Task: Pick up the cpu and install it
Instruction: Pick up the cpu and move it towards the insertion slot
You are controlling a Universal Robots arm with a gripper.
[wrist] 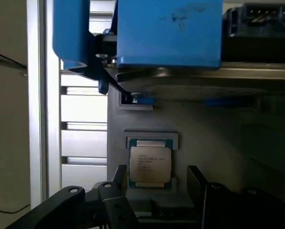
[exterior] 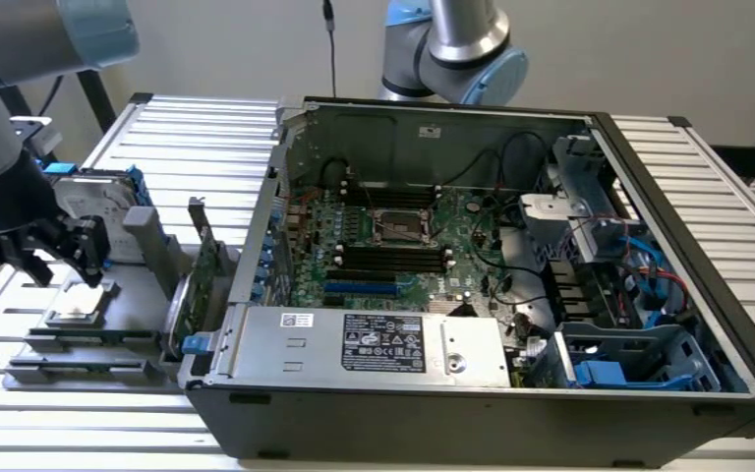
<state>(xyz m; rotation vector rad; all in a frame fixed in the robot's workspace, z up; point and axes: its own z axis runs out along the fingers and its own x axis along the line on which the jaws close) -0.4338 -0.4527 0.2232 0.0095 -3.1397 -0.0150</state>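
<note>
Black fingers of the end effector (wrist: 157, 177) are spread wide on either side of the small flat square silver-grey cpu (wrist: 150, 164), apparently without touching it. The cpu is seated in a grey slotted holder (exterior: 89, 339) on the ribbed metal counter (exterior: 194, 128), at the exterior view's left of the open dark computer case (exterior: 483, 403).

Robotics laboratory or test cell, probably; little of the room itself is visible. Indicators: a robot arm (exterior: 4, 108) at the exterior view's left and a second arm (exterior: 463, 44) behind the bench, a slatted aluminium workbench (exterior: 194, 128), an opened computer case (exterior: 483, 418) with its motherboard (exterior: 411, 246) exposed, and a bare white wall (exterior: 653, 49).
</note>
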